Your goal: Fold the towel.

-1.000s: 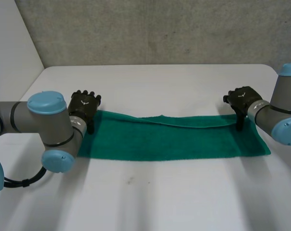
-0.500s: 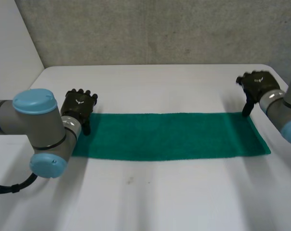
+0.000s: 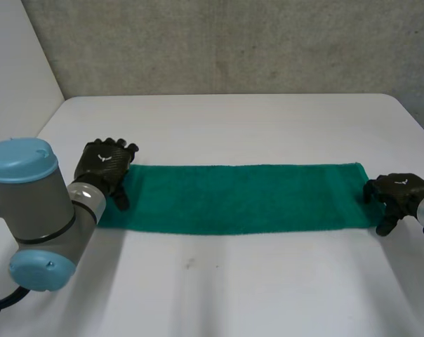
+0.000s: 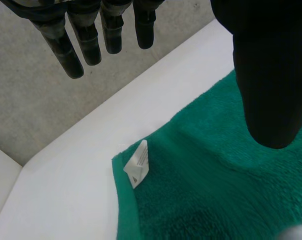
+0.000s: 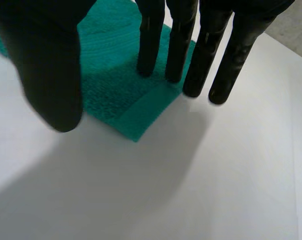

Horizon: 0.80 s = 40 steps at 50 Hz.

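A green towel [image 3: 233, 200] lies flat on the white table as a long strip running left to right. My left hand [image 3: 105, 163] hovers at its left end by the far corner. In the left wrist view that hand [image 4: 271, 75] is open, fingers straight, thumb above the towel [image 4: 216, 190], and a white label [image 4: 137, 164] sticks out at the corner below. My right hand [image 3: 401, 193] is at the towel's right end by the near corner. In the right wrist view its fingers [image 5: 181, 45] point straight down onto the towel [image 5: 106, 65] near that corner, thumb apart, gripping nothing.
Bare white table [image 3: 233, 281] stretches in front of the towel and behind it up to a grey wall [image 3: 233, 42]. My left arm's bulky joint [image 3: 36, 210] stands over the front left of the table.
The towel's raised far edge has dropped and the strip lies flat. My right hand let go at the far right corner and moved to the near right corner. The left arm drew back to the left.
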Available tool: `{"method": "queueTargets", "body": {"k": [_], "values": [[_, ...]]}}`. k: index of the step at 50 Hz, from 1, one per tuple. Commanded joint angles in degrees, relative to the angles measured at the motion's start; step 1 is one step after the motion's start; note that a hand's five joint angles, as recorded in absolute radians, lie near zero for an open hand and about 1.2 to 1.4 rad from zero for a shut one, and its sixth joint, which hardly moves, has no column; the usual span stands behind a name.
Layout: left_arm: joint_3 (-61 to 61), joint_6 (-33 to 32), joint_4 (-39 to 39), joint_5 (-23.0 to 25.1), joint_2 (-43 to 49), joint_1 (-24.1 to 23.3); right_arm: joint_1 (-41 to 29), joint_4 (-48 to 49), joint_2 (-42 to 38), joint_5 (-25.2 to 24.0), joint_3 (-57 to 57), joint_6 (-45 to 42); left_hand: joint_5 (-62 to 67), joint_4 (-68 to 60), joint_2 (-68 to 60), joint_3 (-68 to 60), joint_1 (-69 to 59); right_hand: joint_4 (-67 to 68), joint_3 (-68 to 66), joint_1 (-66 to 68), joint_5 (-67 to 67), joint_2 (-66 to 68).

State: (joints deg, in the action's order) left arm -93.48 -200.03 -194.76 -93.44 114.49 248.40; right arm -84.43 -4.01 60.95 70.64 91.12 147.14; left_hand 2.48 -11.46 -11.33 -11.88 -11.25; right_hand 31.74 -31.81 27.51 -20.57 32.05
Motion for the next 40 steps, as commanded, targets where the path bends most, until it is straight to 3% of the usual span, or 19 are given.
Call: {"method": "queueTargets", "body": {"k": [1, 14, 25, 29, 34, 40], "values": [[-1.6, 0.0, 0.0, -0.1, -0.1, 0.2, 2.2, 4.6, -1.2, -1.3, -0.3, 0.0, -2.5, 1.5, 1.3, 1.9, 1.2, 48.2, -48.2, 52.5, -49.4, 47.9], [-3.1, 0.0, 0.0, 0.0, -1.9, 0.6, 12.4, 6.4, -0.7, -0.8, -2.2, -0.8, -2.5, 1.5, 1.3, 1.9, 1.2, 48.3, -48.2, 52.5, -49.4, 47.9], [-4.2, 0.0, 0.0, -0.1, -2.6, 0.6, 13.0, 6.4, 2.6, -1.5, -3.1, -3.0, -2.5, 1.5, 1.3, 1.9, 1.2, 48.3, -48.2, 52.5, -49.4, 47.9], [-5.0, 0.0, 0.1, 0.0, -3.8, 0.7, 6.9, 6.6, 6.5, -3.3, -3.8, -1.3, -2.5, 1.5, 1.3, 1.9, 1.2, 48.3, -48.2, 52.5, -49.4, 47.9], [-5.2, 0.0, 0.0, -0.1, -5.5, 0.8, -8.9, 6.7, 7.3, -7.8, -7.5, 3.8, -2.5, 1.5, 1.3, 1.9, 1.2, 48.3, -48.2, 52.5, -49.4, 47.9], [-6.5, 0.1, 0.1, -0.1, -7.4, 1.2, -24.0, 6.8, 6.8, -9.7, -12.3, 6.6, -2.5, 1.5, 1.3, 1.9, 1.2, 48.3, -48.2, 52.5, -49.4, 47.9]]}}
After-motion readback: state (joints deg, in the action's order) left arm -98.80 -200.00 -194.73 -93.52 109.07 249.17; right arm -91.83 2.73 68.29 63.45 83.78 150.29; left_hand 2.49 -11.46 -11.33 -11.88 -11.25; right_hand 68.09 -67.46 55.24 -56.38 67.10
